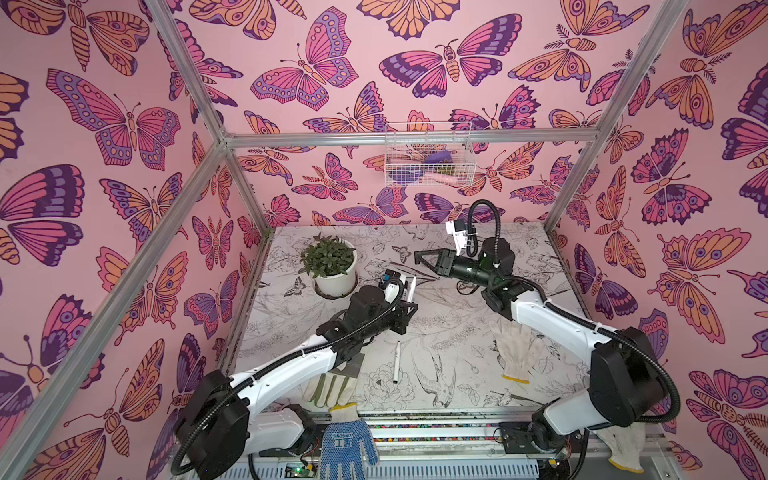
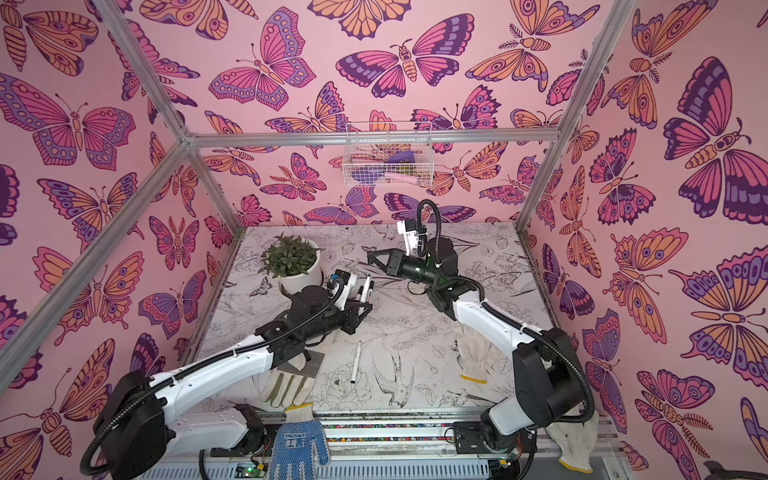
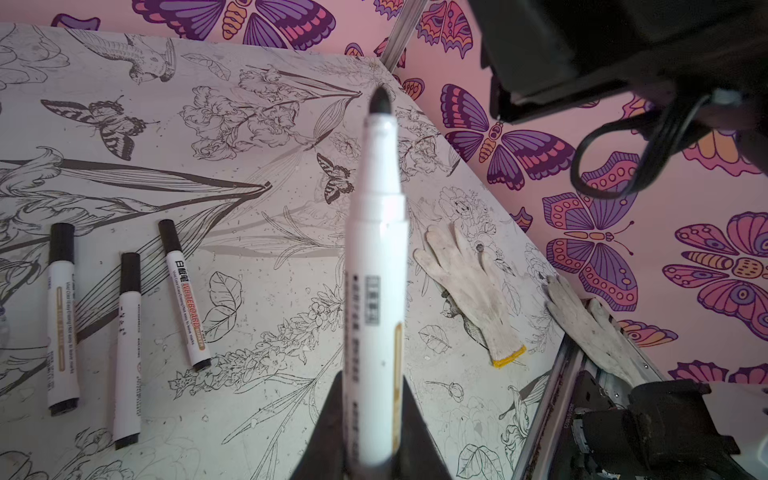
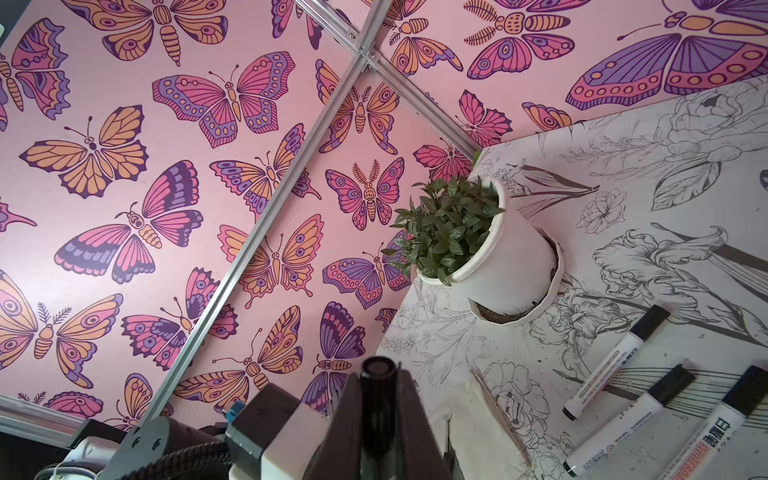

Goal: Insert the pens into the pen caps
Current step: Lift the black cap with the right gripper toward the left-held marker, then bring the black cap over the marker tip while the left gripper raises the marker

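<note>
Uncapped pen (image 3: 376, 270) sits clamped in my left claw (image 3: 371, 386), tip outward. My right claw (image 4: 380, 380) is closed on a black cap (image 4: 377, 419), apart from it above the tabletop (image 3: 270, 270). Next, I'd align them and push together.

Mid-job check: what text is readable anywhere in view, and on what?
"WHITEBOARD": orange band on the capped white marker pen.
"白板笔": black characters beside that band, same pen.
Too small to read: fine print on the two other capped white pens.
Blurred: label on the held uncapped white pen; white print on the blue dotted glove.
</note>
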Robot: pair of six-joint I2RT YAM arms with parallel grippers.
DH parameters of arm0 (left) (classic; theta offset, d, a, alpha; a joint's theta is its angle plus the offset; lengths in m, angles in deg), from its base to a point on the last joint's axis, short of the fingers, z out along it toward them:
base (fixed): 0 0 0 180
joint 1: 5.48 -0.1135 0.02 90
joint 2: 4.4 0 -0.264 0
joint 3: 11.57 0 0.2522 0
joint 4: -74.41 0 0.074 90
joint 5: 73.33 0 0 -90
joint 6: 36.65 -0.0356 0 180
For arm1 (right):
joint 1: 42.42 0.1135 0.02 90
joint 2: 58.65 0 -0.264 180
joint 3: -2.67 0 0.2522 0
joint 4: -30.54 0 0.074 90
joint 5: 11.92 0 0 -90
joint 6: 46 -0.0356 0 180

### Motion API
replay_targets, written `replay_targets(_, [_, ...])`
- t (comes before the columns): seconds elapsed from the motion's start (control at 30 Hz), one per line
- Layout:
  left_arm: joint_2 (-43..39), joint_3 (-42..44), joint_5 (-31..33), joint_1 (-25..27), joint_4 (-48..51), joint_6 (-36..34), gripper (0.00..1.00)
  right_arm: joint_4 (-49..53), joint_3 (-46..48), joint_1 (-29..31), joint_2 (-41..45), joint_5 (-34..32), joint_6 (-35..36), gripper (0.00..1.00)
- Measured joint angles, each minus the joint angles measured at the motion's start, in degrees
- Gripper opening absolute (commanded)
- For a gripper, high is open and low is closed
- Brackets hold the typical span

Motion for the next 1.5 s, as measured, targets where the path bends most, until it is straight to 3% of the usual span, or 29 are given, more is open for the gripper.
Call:
replay_targets(0.27, [0.00,-0.20,0.42,0.02,-0.28,-0.13,0.00,4.17,0.09,0.00,0.68,-0.11,2.64,0.00])
replay_targets(1.5, [1.05,-1.16,0.44,0.02,-0.57,-0.39,0.00,3.37,0.02,0.42,-1.11,0.90,2.43,0.00])
